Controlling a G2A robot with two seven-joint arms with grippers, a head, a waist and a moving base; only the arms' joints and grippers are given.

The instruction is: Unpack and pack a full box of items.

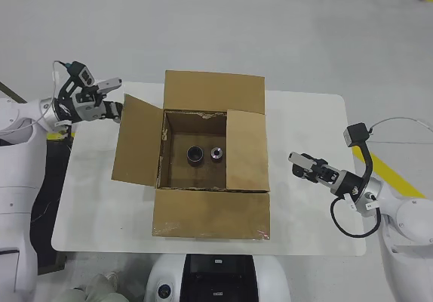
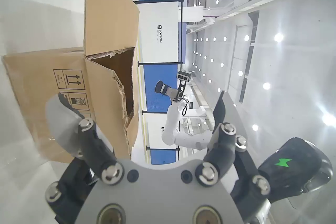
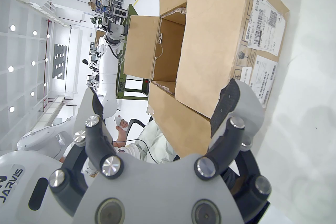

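The left fingers (image 1: 111, 84) (image 2: 63, 117) hang at the far left corner of the white surface (image 1: 307, 219), just beside the box's left flap, and are spread apart with nothing between them. They are grey shells with black, rough-textured pads.

The box (image 1: 209, 215) stands in the middle of the surface. It is plain brown corrugated cardboard, with three flaps folded outward and the right one leaning in over the opening, the far one reaching past the far edge. Where the flaps meet, the cardboard is torn and ragged. The wall facing the left edge bears printed handling symbols (image 2: 69, 82). The wall facing the right edge carries white paper labels (image 3: 265, 25).

On the box's bottom lie two small round items, well below the rim: a dark cylinder (image 1: 195, 155) and, just beside it, a smaller one (image 1: 216, 153) with a pale ring.

The right fingers (image 1: 296, 158) (image 3: 236, 96) are over the surface near its right edge. They point at the box, clear of the right flap, and are likewise released and holding nothing.
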